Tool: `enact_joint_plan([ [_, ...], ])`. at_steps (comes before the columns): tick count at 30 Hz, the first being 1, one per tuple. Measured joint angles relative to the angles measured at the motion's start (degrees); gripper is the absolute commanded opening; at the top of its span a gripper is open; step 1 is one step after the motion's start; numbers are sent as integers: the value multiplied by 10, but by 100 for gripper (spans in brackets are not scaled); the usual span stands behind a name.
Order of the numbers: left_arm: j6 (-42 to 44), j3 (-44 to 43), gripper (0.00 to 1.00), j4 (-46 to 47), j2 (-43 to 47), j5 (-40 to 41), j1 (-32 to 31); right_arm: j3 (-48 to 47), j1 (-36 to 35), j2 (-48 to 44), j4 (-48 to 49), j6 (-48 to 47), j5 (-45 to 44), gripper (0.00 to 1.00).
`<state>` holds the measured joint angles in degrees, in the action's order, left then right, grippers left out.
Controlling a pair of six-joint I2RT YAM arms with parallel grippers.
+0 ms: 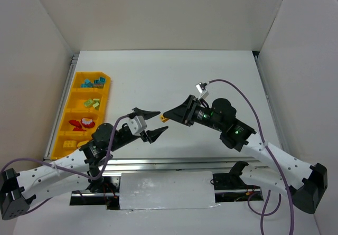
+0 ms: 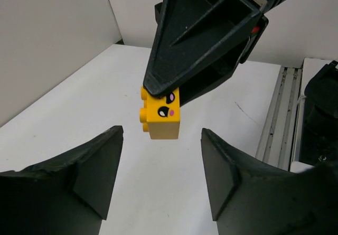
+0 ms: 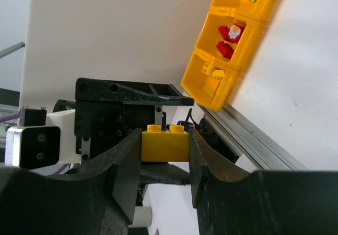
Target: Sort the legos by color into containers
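Right gripper (image 1: pixel 165 118) pinches a yellow lego (image 2: pixel 161 120) just before the gaping left gripper (image 1: pixel 161 122).

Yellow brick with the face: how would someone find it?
Look over the middle of the white table. There the right gripper pinches the yellow brick. It alone is outside the tray and shows a printed face.

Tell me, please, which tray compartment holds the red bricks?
The third compartment from the far end; its red bricks sit between green bricks and a yellow brick.
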<state>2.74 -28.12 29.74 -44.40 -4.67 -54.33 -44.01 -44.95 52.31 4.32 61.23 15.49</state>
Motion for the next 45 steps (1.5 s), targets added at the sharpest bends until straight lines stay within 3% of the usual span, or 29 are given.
enact_joint_plan([
  [6, 3, -4, 69, 12, 0, 3, 0, 7, 0, 4, 8, 5, 16, 0],
  [13, 3, -4, 49, 17, 4, -11, 0, 14, 0, 7, 18, 9, 25, 0],
  [14, 3, -4, 41, 17, 3, -13, -1, 14, 0, 7, 21, 9, 27, 0],
  [18, 3, -8, 29, 15, 0, -15, -1, 14, 0, 8, 26, 10, 31, 0],
  [22, 3, -20, 2, 10, -11, -9, -1, 14, 4, 8, 33, 11, 28, 0],
  [23, 3, -21, 0, 9, -12, -6, -1, 14, 4, 9, 34, 11, 27, 6],
  [24, 2, -22, 0, 7, -13, -2, -1, 15, 5, 11, 37, 11, 27, 18],
  [25, 2, -23, 0, 5, -13, 4, -1, 17, 5, 14, 45, 11, 27, 64],
  [26, 1, -25, 0, 1, -13, 9, -1, 21, 6, 17, 57, 13, 28, 98],
  [30, -11, -40, 0, -12, -28, 51, -2, 47, 5, 37, 97, 17, 64, 100],
  [34, -51, -42, 0, -43, -35, 159, 5, 66, 26, 35, 101, 15, 62, 100],
  [37, -124, -58, 0, -105, -46, 252, 53, 84, 59, 12, 86, 7, 55, 100],
  [39, -205, -97, 0, -203, -65, 324, 125, 95, 87, -16, 68, 0, 47, 100],
  [45, -473, -172, 0, -482, -124, 452, 419, 99, 125, -69, 34, -33, 36, 100],
])
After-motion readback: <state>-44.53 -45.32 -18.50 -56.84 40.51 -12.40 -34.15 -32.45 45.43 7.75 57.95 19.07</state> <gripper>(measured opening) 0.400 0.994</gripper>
